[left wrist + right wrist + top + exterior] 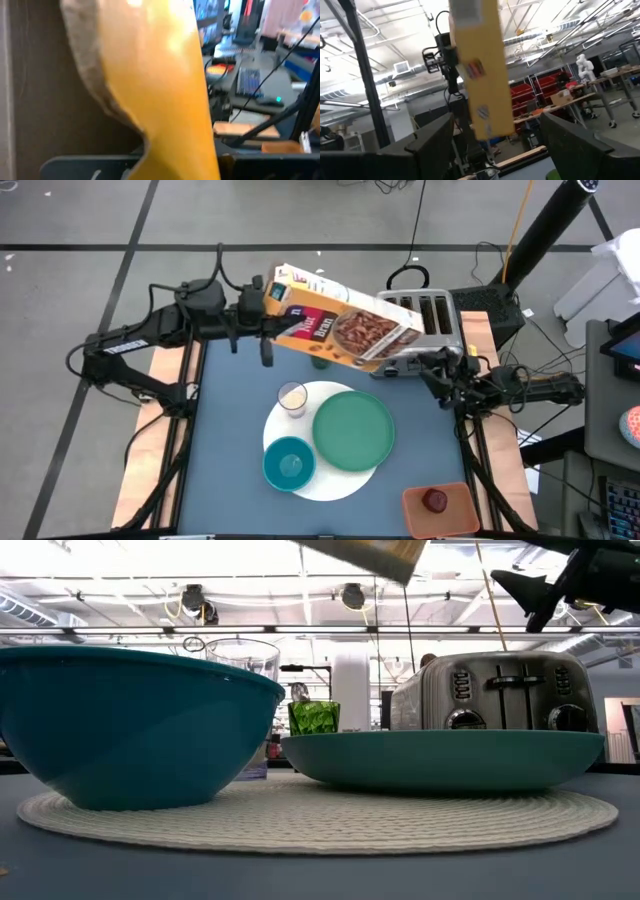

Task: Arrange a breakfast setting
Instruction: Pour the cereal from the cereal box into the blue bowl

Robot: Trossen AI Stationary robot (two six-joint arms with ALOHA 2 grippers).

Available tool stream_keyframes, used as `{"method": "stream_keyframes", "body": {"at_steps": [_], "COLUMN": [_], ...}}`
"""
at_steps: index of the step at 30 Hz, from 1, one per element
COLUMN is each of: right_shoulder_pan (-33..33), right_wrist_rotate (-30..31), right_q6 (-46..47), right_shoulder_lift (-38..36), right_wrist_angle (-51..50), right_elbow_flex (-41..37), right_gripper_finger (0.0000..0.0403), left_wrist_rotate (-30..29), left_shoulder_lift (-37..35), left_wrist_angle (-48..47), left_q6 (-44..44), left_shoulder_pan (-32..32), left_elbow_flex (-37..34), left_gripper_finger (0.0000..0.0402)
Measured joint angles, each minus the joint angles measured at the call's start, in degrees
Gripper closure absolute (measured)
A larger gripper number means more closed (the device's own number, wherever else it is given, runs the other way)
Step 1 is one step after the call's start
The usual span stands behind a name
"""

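My left gripper (262,298) is shut on a yellow cereal box (345,320) held in the air over the table's far side. The box's corner shows at the top of the low view (370,552). A white round disc (345,480) carries a green plate (353,430), a teal bowl (290,463) and a milk glass (292,397). A green cup (314,717) stands behind them, partly under the box. A red fruit (435,500) lies in the tray. My right gripper (437,375) is open and empty in front of the toaster, pointing toward the box (480,70). Spoon and bagel are out of view. My left gripper holds the cereal box by its opened top end (275,292), coming level from the table's left. The yellow side of the box (160,75) covers the middle of its wrist view and hides the fingers. The box is lifted clear and tilted, its far end over the toaster.
A silver four-slot toaster (430,320) stands at the far right, and shows in the low view (495,690). An orange-brown tray (462,515) sits at the near right corner. Bare blue table surface lies at the near left (225,470).
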Motion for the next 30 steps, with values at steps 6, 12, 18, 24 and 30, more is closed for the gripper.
{"method": "stream_keyframes", "body": {"at_steps": [6, 12, 18, 24, 30], "right_shoulder_pan": [0.0, 0.0, 0.0, 0.0, 0.0], "right_wrist_rotate": [-2.7, -2.8, -2.7, -2.6, -2.7], "right_q6": [-1.6, -4.5, -8.7, -9.5, -9.1], "right_shoulder_lift": [7.4, 15.1, 23.0, 29.2, 34.7], "right_wrist_angle": [7.8, 8.7, 15.0, 23.4, 31.0], "right_elbow_flex": [0.3, 3.9, 7.0, 7.1, 7.2], "right_gripper_finger": [0.0113, 0.0113, 0.0113, 0.0113, 0.0113], "left_wrist_rotate": [-0.1, -0.1, -0.1, -0.1, -0.1], "left_shoulder_lift": [1.1, 1.0, 1.0, 1.0, 1.8], "left_wrist_angle": [4.4, 5.2, 5.4, 5.4, 5.6], "left_q6": [-0.1, -1.0, -1.5, -1.4, -1.4], "left_shoulder_pan": [-1.2, -1.6, -1.6, -1.6, -1.6], "left_elbow_flex": [0.0, 0.0, 0.0, 0.0, 0.0], "left_gripper_finger": [0.0397, 0.0397, 0.0397, 0.0397, 0.0397]}}
